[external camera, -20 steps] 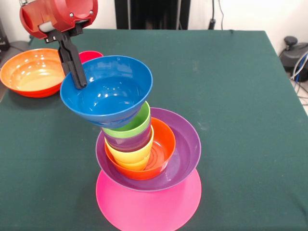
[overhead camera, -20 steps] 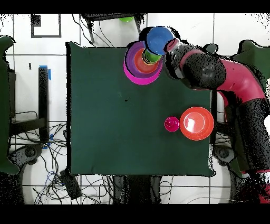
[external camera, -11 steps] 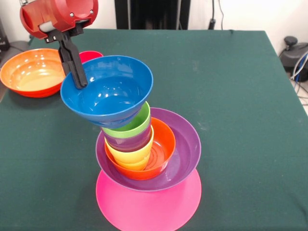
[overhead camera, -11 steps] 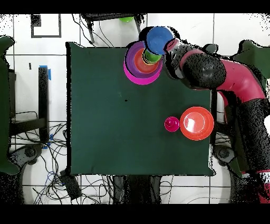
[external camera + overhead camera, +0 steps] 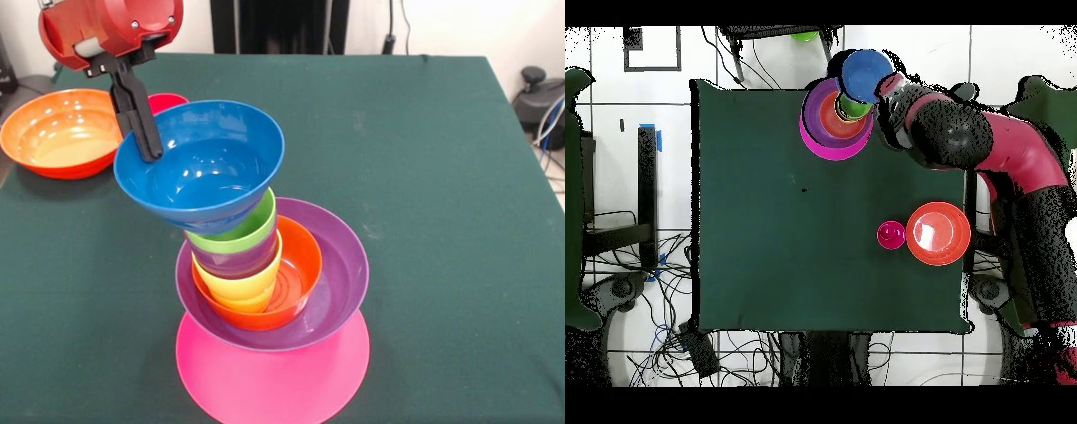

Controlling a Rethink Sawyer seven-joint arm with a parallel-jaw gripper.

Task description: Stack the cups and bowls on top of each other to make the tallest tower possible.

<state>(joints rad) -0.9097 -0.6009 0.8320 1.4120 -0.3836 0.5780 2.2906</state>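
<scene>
We see the tool (image 5: 146, 146) clamped on the rim of the small blue bowl (image 5: 201, 164), one black finger reaching down inside the bowl at its rim. The blue bowl is tilted and sits at the very top of the tower (image 5: 265, 274), resting on or just above the light green cup (image 5: 240, 231); we cannot tell whether the two touch. Below the green cup come the purple cup (image 5: 234, 260) and the yellow cup (image 5: 237, 286), nested together inside the small orange bowl (image 5: 298, 269). That orange bowl lies in the medium purple bowl (image 5: 340, 278), which rests on the upturned pink bowl (image 5: 274, 380) at the base. The cup stack leans toward the arm's side, so the blue bowl overhangs the lower bowls.

From overhead, the tower stands at the bench (image 5: 785, 200) edge, with the red and black arm (image 5: 985, 150) reaching to it along that side. Well away from the tower, the large orange bowl (image 5: 57, 132) sits upright near another edge of the bench, and the red cup (image 5: 166, 102) stands just beside it. In the front view the arm's black fingers and the blue bowl partly hide the red cup.
</scene>
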